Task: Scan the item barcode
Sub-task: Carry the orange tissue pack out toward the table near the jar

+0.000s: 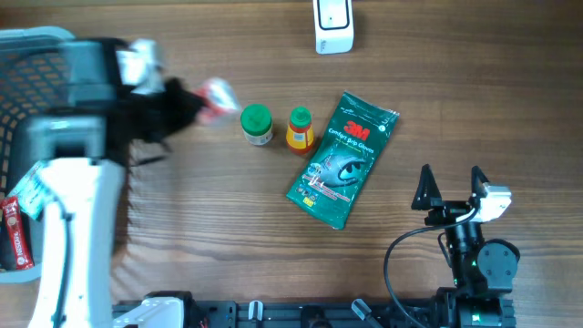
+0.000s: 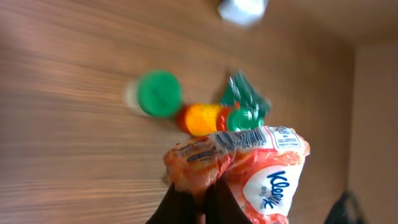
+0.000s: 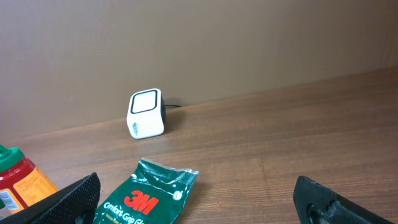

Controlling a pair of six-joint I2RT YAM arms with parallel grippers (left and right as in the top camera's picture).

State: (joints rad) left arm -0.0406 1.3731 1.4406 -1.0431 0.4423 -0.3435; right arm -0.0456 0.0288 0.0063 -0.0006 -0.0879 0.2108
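Overhead view: the left claw is closed on a tissue pack and appears to hold it above the bench. It sits right of the basket and just left of a green-lidded jar. The scanner stands at the far edge, well apart from the pack, so the scan is judged not yet made. A bottle and a glove pack lie between the held pack and the right claw. That claw sits near the front right corner with jaws spread and nothing between them, presumably parked out of the carrying path. Left wrist view (blurred): the fingers pinch the tissue pack at its gathered end. This leaves the printed faces free, a hold that would let a barcode be turned toward the scanner. Whether a barcode faces this camera cannot be told through the blur. The jar, bottle and glove pack show beyond the held pack, none touching it. Right wrist view: the right claw is wide open and empty, its fingers at the lower corners of the frame. The scanner stands upright near the back wall, its framed window turned toward the bench, where an item can be presented. The glove pack lies flat in the foreground, apart from the scanner. The tissue pack is out of this view.
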